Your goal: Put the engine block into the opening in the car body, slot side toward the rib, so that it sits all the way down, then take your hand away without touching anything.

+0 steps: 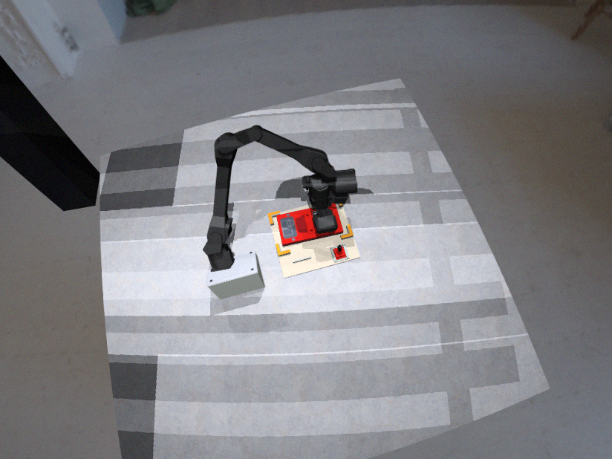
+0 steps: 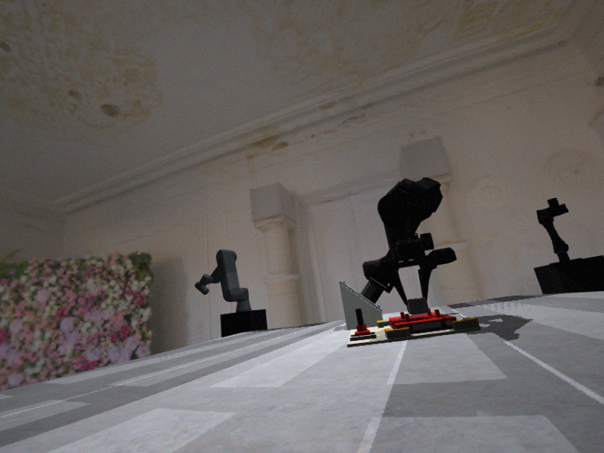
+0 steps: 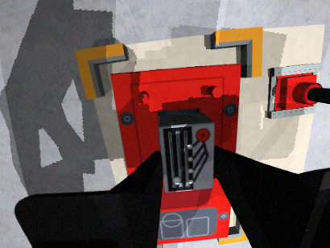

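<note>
Exterior view: gripper (image 2: 418, 296) pinching engine block (image 2: 418, 306) over striped grey table (image 2: 439, 380) (flower wall (image 2: 72, 311) behind).

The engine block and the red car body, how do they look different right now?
The engine block is grey and boxy; the car body is red, flat and wider. The engine block is clamped in the gripper; the car body lies on the beige board between orange corner brackets. Both carry round studs.
</note>
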Robot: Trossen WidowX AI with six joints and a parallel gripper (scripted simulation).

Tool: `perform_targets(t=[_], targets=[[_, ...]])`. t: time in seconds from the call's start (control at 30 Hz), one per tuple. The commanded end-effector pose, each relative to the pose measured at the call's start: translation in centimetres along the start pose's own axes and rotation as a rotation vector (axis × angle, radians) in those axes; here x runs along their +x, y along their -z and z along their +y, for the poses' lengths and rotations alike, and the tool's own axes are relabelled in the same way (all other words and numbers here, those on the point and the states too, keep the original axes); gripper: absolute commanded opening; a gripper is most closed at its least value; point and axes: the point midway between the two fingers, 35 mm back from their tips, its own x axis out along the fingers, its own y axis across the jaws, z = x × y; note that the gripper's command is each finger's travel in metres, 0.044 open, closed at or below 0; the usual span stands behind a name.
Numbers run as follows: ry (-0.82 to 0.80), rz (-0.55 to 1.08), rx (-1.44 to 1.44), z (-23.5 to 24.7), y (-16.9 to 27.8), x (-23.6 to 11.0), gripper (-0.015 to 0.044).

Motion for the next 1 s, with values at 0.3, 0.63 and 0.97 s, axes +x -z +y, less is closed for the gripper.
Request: perform_targets(t=[0.3,0.63,0.97], targets=[[-0.004,-0.001,0.006,0.03,-0.01,0.32,0.0159],[-0.004,-0.001,0.006,0.04,0.00,0.56,0.0159],[-0.004,-0.001,0.006,0.05,0.00,0.80,0.0159]])
